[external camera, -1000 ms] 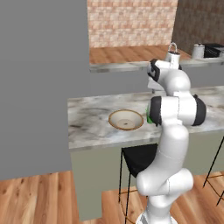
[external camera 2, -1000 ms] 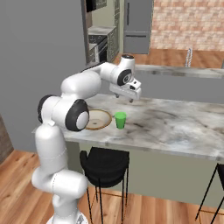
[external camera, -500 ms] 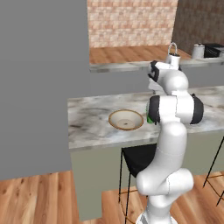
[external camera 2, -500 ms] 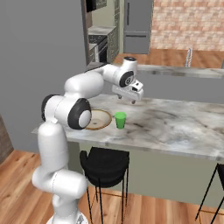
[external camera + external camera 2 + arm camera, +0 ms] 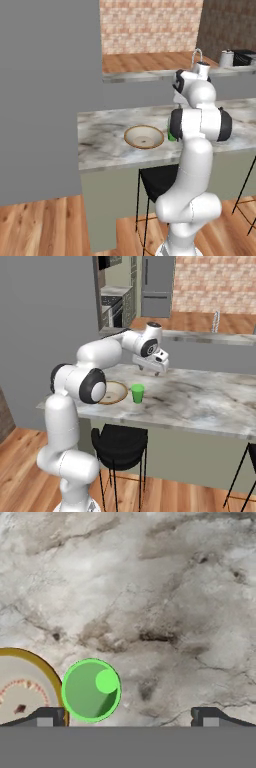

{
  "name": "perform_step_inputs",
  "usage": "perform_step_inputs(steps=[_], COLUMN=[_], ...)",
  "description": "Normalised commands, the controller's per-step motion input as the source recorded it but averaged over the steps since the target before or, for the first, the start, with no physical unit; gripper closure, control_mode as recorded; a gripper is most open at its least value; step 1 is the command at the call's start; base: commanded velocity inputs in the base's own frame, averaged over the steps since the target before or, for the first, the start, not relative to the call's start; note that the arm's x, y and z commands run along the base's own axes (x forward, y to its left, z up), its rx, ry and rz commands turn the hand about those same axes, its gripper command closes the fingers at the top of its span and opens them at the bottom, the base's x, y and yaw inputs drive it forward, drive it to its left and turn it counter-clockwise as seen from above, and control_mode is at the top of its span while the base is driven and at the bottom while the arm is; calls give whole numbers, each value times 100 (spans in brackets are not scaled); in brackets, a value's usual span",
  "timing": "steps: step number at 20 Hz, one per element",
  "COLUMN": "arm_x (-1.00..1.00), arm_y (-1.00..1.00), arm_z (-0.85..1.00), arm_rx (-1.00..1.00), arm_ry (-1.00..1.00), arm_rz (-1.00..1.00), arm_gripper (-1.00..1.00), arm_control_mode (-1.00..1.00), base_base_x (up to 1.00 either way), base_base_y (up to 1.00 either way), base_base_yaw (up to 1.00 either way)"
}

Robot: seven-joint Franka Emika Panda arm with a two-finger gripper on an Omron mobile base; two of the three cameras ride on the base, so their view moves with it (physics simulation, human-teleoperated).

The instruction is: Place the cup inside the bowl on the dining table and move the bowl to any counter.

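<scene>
The green cup (image 5: 137, 393) stands upright on the marble dining table (image 5: 200, 401), just right of the beige bowl (image 5: 116, 393) with the brown rim. My gripper (image 5: 161, 368) hangs open above the table, a little beyond and to the right of the cup, and holds nothing. In the hand view I look straight down: the cup (image 5: 91, 689) lies low and left, beside the bowl (image 5: 25, 687), and the gripper (image 5: 129, 718) stands open with bare marble between its tips. From the left base, the bowl (image 5: 144, 137) is in full sight and the cup (image 5: 170, 135) is mostly hidden by my arm.
Black stools (image 5: 120, 443) stand under the table's near edge. Beyond the table runs a counter (image 5: 215, 337) with a faucet (image 5: 216, 320). A kettle (image 5: 226, 58) sits at the far right, and a tall grey wall (image 5: 45, 90) stands on the left.
The hand has drifted slightly right and lower over the table. Cup and bowl have not moved. The gripper stays open.
</scene>
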Motion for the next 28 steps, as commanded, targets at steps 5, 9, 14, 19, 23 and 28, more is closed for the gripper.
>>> perform_step_inputs(steps=[5, 9, 14, 19, 23, 28], arm_x=[0, 0, 0, 0, 0, 0], arm_y=[-4, 0, 0, 0, 0, 0], arm_z=[-21, -16, -2, 0, 0, -9], arm_rx=[5, 11, 11, 3, 0, 0], arm_ry=[0, 0, 0, 0, 0, 0], arm_rz=[0, 1, 4, 8, 5, 5], arm_gripper=[-100, -100, -100, -100, -100, -100], arm_control_mode=[-100, -100, -100, -100, -100, -100], base_base_x=[0, 0, 0, 0, 0, 0], base_base_y=[0, 0, 0, 0, 0, 0], base_base_yaw=[0, 0, 0, 0, 0, 0])
